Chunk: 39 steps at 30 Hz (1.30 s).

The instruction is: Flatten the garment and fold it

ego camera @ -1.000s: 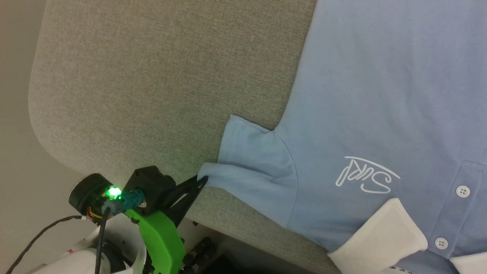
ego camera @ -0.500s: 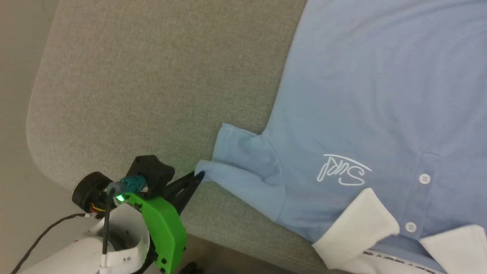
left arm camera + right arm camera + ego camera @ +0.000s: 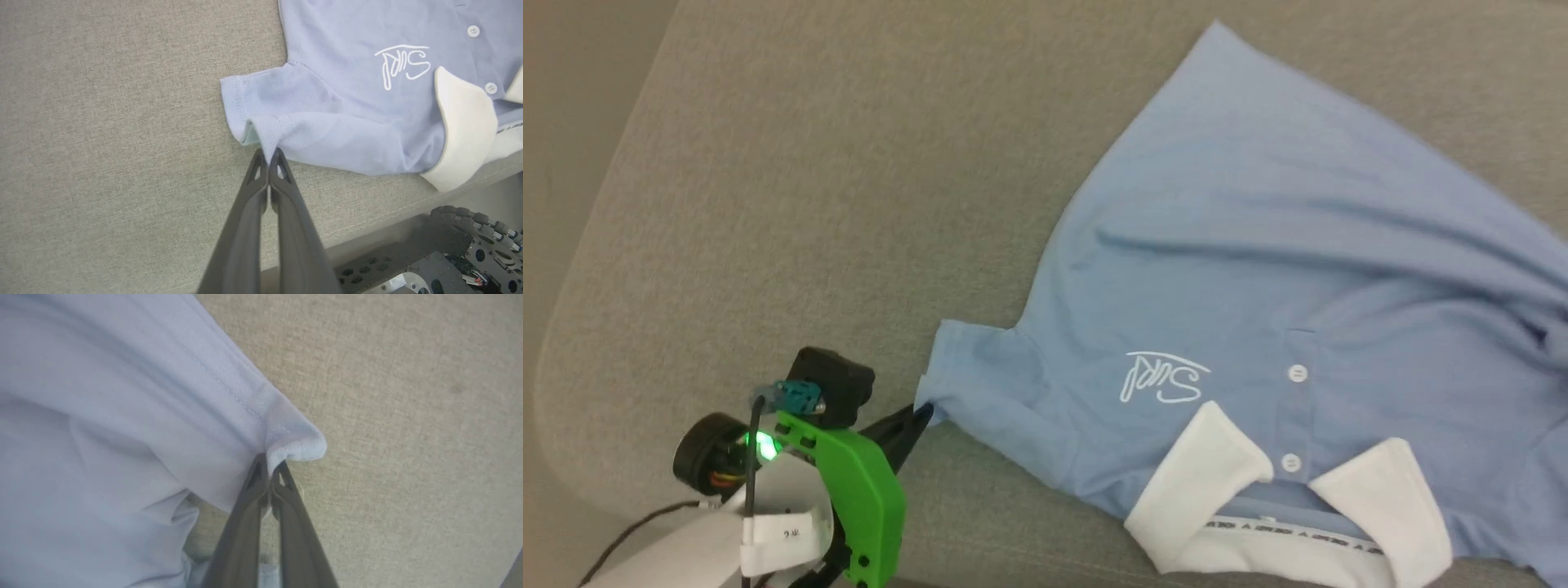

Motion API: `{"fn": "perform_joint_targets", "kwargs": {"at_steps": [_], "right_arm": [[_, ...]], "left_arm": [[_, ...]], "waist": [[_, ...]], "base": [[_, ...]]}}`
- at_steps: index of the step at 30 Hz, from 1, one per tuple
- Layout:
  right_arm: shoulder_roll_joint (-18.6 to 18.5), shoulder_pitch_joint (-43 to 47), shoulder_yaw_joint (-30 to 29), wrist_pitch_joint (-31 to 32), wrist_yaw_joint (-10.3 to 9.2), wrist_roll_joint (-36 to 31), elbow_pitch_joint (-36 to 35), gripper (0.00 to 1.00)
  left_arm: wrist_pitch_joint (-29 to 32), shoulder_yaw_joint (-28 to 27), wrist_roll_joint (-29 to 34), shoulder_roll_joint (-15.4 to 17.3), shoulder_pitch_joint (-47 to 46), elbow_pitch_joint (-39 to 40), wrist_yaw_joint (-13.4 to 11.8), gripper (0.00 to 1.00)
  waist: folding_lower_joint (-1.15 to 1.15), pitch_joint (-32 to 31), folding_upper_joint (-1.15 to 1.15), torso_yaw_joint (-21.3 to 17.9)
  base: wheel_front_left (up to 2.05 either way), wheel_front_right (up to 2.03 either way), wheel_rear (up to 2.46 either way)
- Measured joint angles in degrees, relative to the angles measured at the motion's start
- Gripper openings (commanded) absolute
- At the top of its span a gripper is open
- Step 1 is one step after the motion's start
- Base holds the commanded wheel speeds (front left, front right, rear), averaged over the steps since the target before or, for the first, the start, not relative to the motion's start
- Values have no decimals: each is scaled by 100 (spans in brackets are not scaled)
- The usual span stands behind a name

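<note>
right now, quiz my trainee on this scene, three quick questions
1. True or false: the left jaws are shut on a sleeve of the light blue knit polo shirt with a white collar.
2. The shirt lies on: A) a wooden floor, B) a grey woven fabric surface, C) a metal tray.
3. How many small white buttons show in the head view?
Key: 1 true; 2 B; 3 two.
</note>
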State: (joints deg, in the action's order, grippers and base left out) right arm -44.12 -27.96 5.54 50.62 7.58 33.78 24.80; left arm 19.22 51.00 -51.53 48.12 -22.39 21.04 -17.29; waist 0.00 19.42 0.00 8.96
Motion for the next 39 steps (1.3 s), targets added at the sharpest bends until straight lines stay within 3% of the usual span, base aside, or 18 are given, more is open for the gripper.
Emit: {"fn": "perform_joint_targets", "kwargs": {"at_steps": [6,13,21,22,23,32,39], "right_arm": [[2,959,-166,-67,0,187,-403,0],[99,2102,-641,361,0,-21,-817,0],[583,2715,-1173,485,0,-303,-1351,0],[603,2715,-1192,483,0,-321,-1435,32],[615,2711,-1222,483,0,-333,-1540,100],[559,1868,-1205,616,0,85,-2775,100],[666,448,-564,856,0,178,-3047,100]], "left_arm": [[-38,27,-74,-4,205,-126,-79,0],[-143,4,-100,1,361,-181,-230,0],[-166,35,-101,-63,378,-274,-244,0],[-166,33,-102,-73,378,-282,-244,0],[-166,34,-102,-83,377,-291,-243,0],[-179,20,-74,-378,168,-413,-240,0],[-509,-136,-38,-1048,-219,-733,-337,0]], "waist": [[0,-476,0,-326],[0,-847,0,-655],[0,-989,0,-783],[0,-983,0,-776],[0,-973,0,-763],[0,-792,0,-472],[0,-520,0,-108]], "base": [[0,0,0],[0,0,0],[0,0,0],[0,0,0],[0,0,0],[0,0,0],[0,0,0]]}}
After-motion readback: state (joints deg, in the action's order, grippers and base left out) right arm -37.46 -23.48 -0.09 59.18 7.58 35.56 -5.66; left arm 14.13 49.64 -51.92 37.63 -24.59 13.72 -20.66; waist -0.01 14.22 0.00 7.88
